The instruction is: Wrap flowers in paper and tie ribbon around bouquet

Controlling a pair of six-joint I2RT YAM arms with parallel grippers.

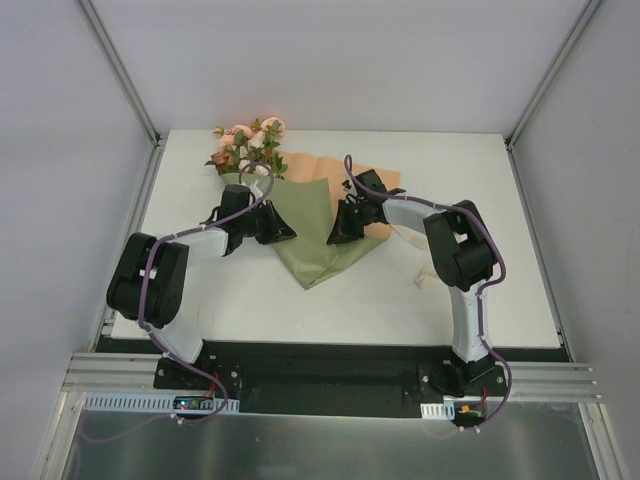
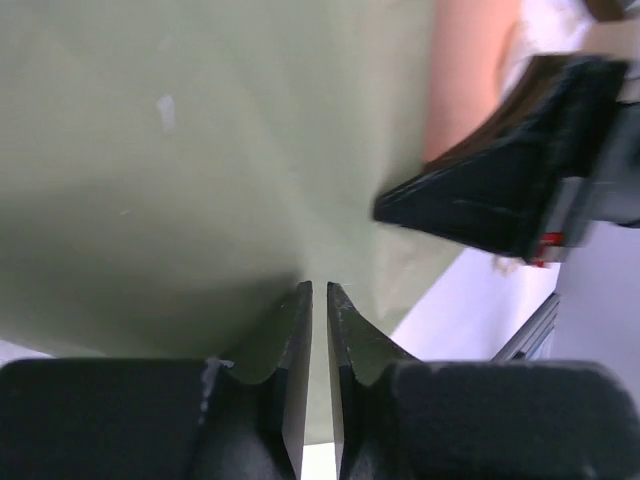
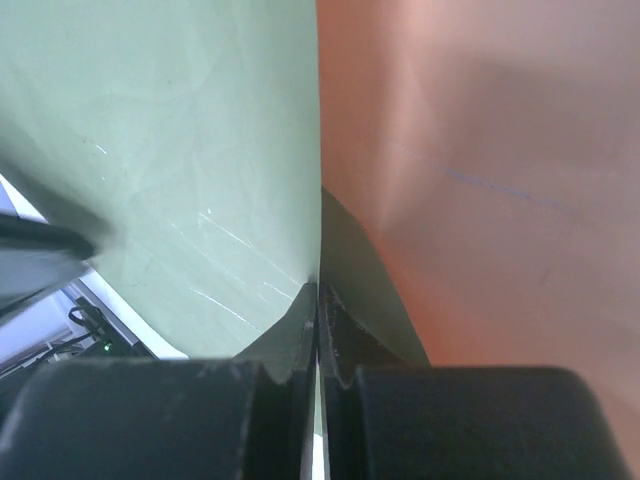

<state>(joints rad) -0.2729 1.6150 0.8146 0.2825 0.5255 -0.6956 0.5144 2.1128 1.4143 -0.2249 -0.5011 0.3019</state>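
Paper (image 1: 312,250) edge gripped by right tool (image 3: 318,294).

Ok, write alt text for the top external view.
Olive-green paper lies folded on a white table, the left end effector and right end effector at its sides. Flowers stick out at its far end; a ribbon lies beside the right arm.

- No legible text, label, brand or number in any view.
- Red patch (image 2: 545,240) on the right tool (image 1: 338,232): too blurred to read.
- The paper (image 1: 312,240): no print seen.
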